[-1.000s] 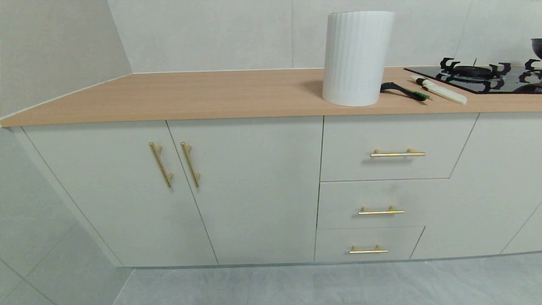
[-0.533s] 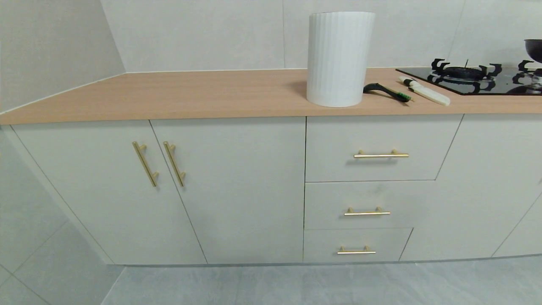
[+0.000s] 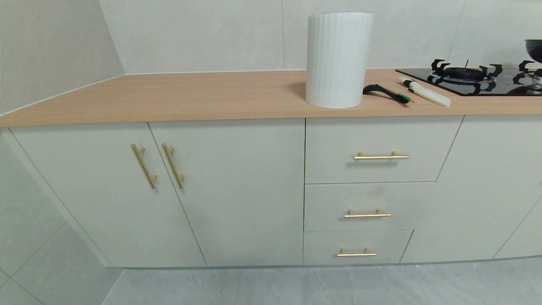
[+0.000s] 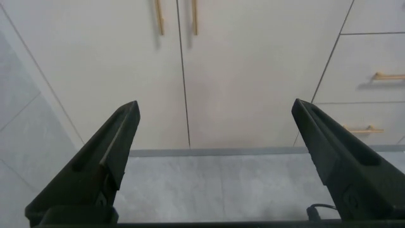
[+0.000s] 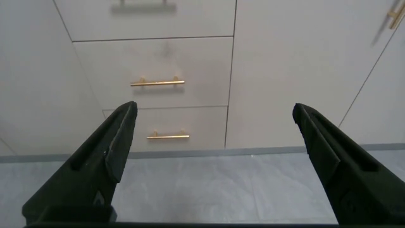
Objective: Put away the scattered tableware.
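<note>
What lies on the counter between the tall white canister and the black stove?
A black-handled utensil and a white utensil, in the head view.

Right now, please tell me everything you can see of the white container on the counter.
The container is a tall white cylinder with fine vertical ribs all around its wall. The surface looks matte, perhaps ceramic or plastic. It stands upright on the wooden counter, near the front edge and above the drawers. Its inside is hidden from this angle. A black-handled tool lies close to its base on the stove side; whether they touch I cannot tell.
</note>
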